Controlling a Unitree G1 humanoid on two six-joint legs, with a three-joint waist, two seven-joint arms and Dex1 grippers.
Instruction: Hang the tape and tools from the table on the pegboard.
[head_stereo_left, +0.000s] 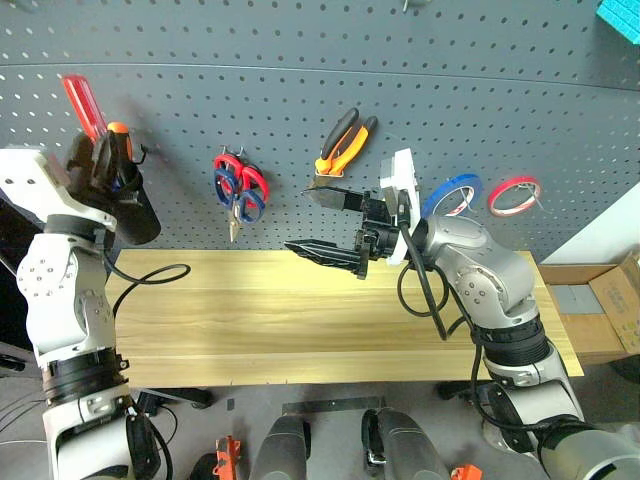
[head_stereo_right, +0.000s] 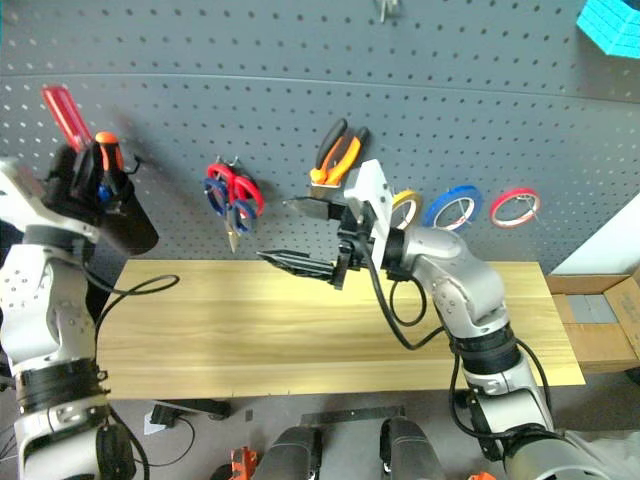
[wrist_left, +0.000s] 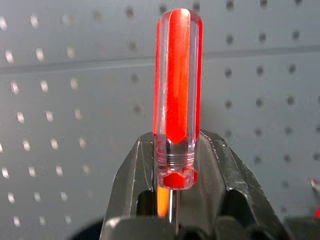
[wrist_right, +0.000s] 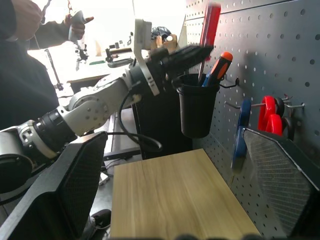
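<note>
the pegboard (head_stereo_left: 300, 90) is a broad dark grey panel dotted with a regular grid of small holes, rising behind the table (head_stereo_left: 300, 320), whose top is pale wooden planks and bare.

a black cup (wrist_right: 196, 107) hangs on the board toward the robot's left, with an orange-and-black handle (wrist_right: 220, 64) poking out of it. the left gripper (wrist_left: 175, 165) is beside this cup, its black fingers clamped on the screwdriver (head_stereo_left: 85, 105) just below the handle. that handle is clear red plastic with a brighter red core, faceted, rounded at the end, standing up above the cup's mouth against the board; a thin metal shaft runs down between the fingers.

the right gripper (head_stereo_left: 325, 225) sits over the middle of the table, pointing toward the robot's left, its two black fingers spread wide apart with nothing between them.

on hooks: red-handled scissors (head_stereo_left: 240, 178) overlapping the blue-handled scissors (head_stereo_left: 245, 205), blades down; the pliers (head_stereo_left: 343, 142) with orange-and-black handles angled up, jaws low; the yellow tape (head_stereo_right: 405, 208), a thin ring partly behind the right arm; then a blue tape roll (head_stereo_left: 452, 193) and a red tape roll (head_stereo_left: 514, 195).

a person's sleeve (wrist_right: 20, 75) shows in the right wrist view.
</note>
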